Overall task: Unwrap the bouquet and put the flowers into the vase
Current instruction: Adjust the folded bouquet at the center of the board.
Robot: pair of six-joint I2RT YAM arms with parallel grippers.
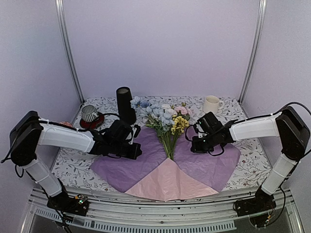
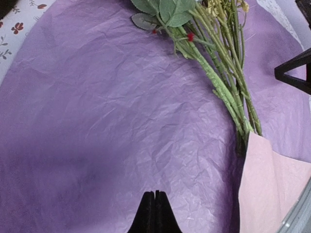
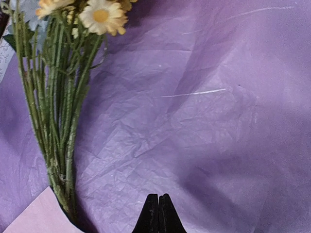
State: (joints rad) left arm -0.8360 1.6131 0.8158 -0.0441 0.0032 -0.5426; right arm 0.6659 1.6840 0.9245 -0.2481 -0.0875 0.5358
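Crinkled lilac paper spread flat, green-stemmed flowers centred, left gripper, right gripper pressed together either side.

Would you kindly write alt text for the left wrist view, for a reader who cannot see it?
Green flower stems lie across crumpled purple tissue paper, their cut ends meeting a pink paper fold. The left pincer, shut and empty, shows at the bottom edge.

I'm seeing the flowers running off the top edge in both wrist views. Their stem ends are hiding behind the paper's pink fold, and my left arm is partly covering a small pink thing.
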